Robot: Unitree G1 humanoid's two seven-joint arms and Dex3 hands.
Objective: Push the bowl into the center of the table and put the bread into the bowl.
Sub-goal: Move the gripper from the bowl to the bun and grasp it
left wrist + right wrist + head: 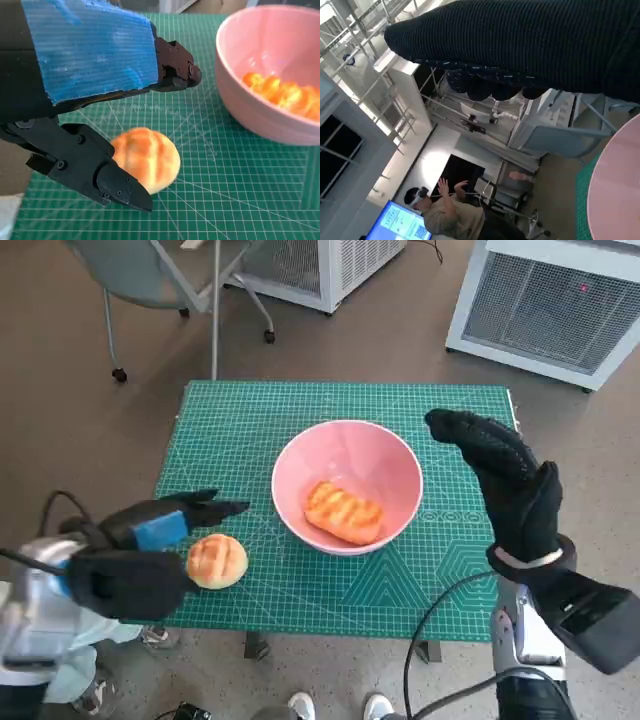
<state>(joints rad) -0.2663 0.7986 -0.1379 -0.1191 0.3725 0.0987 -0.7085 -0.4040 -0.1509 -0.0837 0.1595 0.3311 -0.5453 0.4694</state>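
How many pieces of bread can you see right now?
2. One bread lies inside the pink bowl; a round bun sits on the mat beside the left hand's fingers. None seems hidden.

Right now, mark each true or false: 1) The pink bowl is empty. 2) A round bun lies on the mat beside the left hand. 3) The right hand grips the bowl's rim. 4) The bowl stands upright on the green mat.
1) False: the pink bowl already holds a grilled bread piece.
2) True: the round bun lies by the left hand.
3) False: the right hand is raised beside it, holding nothing.
4) True: it stands upright on the green mat.
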